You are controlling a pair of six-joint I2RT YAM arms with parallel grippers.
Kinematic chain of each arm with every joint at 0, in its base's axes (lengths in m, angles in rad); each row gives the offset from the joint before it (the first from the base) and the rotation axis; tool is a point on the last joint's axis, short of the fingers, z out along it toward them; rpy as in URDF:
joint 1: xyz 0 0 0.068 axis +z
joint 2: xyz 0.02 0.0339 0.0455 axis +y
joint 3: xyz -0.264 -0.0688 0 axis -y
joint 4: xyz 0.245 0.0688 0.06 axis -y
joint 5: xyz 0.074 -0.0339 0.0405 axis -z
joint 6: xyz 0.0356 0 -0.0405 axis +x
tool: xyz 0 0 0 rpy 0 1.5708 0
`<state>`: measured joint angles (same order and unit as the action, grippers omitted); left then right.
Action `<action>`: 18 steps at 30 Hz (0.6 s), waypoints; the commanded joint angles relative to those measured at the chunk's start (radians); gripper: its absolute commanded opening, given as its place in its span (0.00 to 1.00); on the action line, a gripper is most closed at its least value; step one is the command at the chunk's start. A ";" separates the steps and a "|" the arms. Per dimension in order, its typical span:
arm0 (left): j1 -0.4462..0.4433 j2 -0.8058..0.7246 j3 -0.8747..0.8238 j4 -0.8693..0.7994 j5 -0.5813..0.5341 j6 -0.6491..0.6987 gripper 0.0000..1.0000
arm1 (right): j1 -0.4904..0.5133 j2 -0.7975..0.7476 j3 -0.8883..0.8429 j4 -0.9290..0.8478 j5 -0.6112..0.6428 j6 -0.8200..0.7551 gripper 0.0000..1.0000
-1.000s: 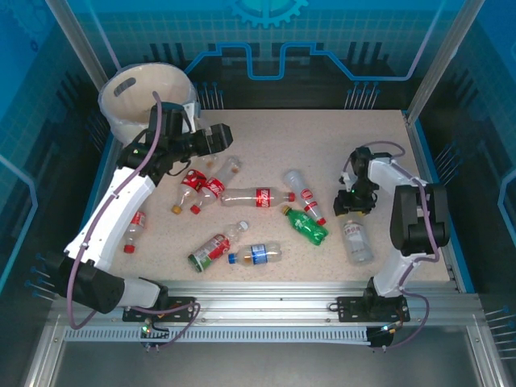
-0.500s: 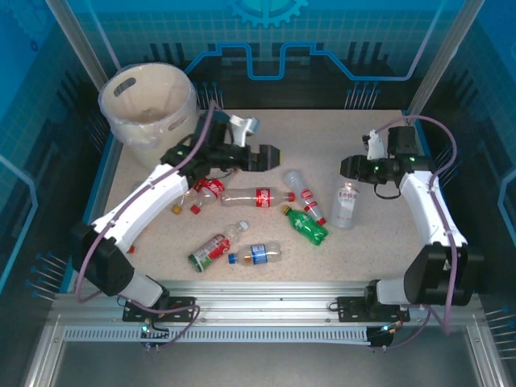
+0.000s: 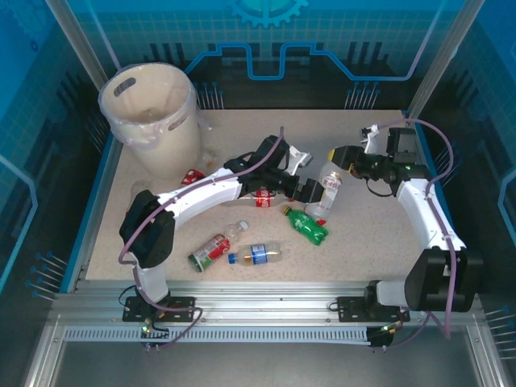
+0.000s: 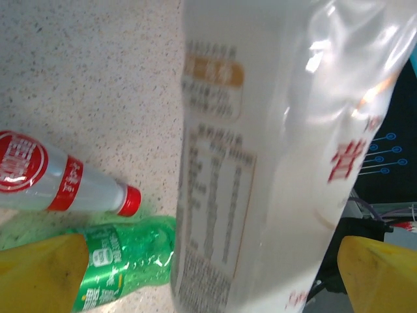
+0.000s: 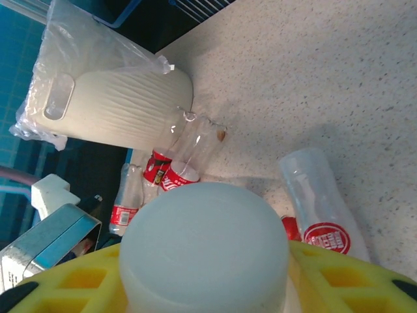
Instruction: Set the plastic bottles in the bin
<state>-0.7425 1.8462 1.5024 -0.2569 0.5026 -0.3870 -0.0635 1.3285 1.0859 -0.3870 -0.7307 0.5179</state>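
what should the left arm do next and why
Probably close the left gripper on the white bottle: its open fingers straddle the bottle, which the right gripper holds, and the bin stands on the left arm's side, so a handover looks likely.

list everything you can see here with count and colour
bin: one, cream-white with clear liner, far left corner
white-labelled bottle: one, clear, mid-table in the right gripper
green bottle: one, green, lying mid-table
blue-labelled bottle: one, clear, lying toward the near edge
red-labelled bottles: at least three, clear, scattered on the table
table: one, speckled beige
left gripper: one, yellow fingertips, open around the white-labelled bottle
right gripper: one, yellow fingertips, shut on the white-labelled bottle
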 commanded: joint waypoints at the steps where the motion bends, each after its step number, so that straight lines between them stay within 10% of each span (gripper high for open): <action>1: -0.014 0.021 0.056 0.070 -0.002 -0.017 0.99 | 0.033 -0.036 -0.022 0.044 -0.032 0.038 0.46; 9: -0.022 0.072 0.071 0.095 -0.017 -0.068 0.99 | 0.066 -0.035 -0.046 0.096 -0.039 0.073 0.46; 18: -0.022 0.078 0.050 0.117 -0.020 -0.105 0.68 | 0.083 -0.039 -0.066 0.116 -0.038 0.082 0.46</action>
<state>-0.7681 1.9190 1.5478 -0.1520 0.5049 -0.4732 0.0002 1.3155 1.0302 -0.2916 -0.7338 0.5846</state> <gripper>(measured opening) 0.693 0.507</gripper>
